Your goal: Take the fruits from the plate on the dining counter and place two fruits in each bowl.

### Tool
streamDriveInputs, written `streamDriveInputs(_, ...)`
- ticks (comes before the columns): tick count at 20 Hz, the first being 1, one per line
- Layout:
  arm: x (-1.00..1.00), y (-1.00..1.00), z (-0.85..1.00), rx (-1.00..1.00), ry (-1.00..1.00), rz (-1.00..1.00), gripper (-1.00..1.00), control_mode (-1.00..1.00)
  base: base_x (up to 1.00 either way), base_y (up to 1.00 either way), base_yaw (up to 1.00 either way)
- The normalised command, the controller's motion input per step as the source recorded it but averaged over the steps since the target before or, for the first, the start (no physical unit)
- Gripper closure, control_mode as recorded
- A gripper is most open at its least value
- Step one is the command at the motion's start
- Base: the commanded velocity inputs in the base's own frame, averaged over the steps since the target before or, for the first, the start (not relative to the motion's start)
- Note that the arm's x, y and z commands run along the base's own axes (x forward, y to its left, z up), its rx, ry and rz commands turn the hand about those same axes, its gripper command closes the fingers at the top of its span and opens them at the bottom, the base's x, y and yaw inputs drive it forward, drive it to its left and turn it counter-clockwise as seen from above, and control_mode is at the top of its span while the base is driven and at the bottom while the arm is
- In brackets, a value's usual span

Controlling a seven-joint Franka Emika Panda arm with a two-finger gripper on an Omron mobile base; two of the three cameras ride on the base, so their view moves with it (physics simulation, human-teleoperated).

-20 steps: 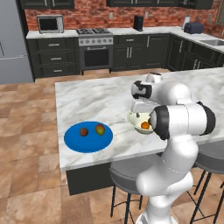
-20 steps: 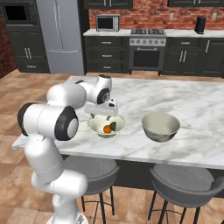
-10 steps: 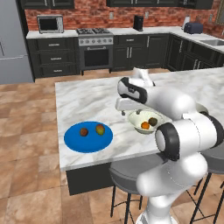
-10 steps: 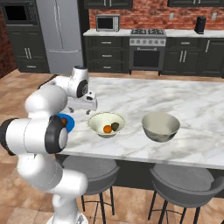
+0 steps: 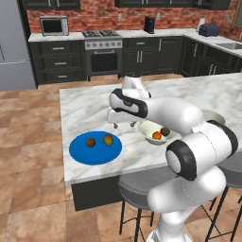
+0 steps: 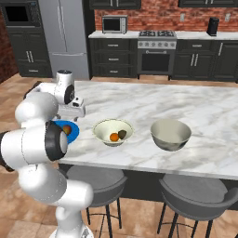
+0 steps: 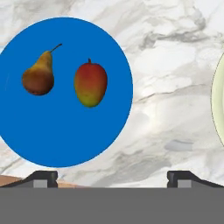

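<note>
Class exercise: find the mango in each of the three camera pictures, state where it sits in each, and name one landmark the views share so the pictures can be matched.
Left base view: mango, right-hand fruit on the blue plate, left of centre.
Right base view: one fruit shows beside the arm on the plate; which fruit is unclear.
Hand view: mango, upper left, right of the pear.
Shared landmark: the blue plate.

The white, grey-veined marble tabletop [image 5: 85,106] runs across the middle of the left base view. On it, toward the lower left of that frame near the front edge, lies the blue plate [image 5: 94,150]. Right of the plate, apart from it, sits the cream bowl [image 6: 113,131]. Further right in the right base view stands the grey bowl [image 6: 170,134], apart from the cream one.
</note>
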Motion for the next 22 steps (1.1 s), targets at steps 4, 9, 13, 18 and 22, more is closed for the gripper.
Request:
streamDriveInputs(4, 0.02, 0.59, -0.63, -0.01, -0.01, 0.00, -1.00, -1.00, 0.00, 0.00, 0.00)
streamDriveInputs(9, 0.22, 0.31, -0.49, -0.01, -0.03, 0.00, -1.00, -1.00, 0.00, 0.00, 0.00)
streamDriveInputs(13, 0.39, 0.16, -0.40, -0.01, -0.05, 0.00, -1.00, -1.00, 0.00, 0.00, 0.00)
streamDriveInputs(18, 0.50, 0.03, -0.28, 0.00, -0.02, 0.00, -1.00, -1.00, 0.00, 0.00, 0.00)
streamDriveInputs(22, 0.25, 0.00, -0.16, 0.00, 0.00, 0.00, -1.00, -1.00, 0.00, 0.00, 0.00)
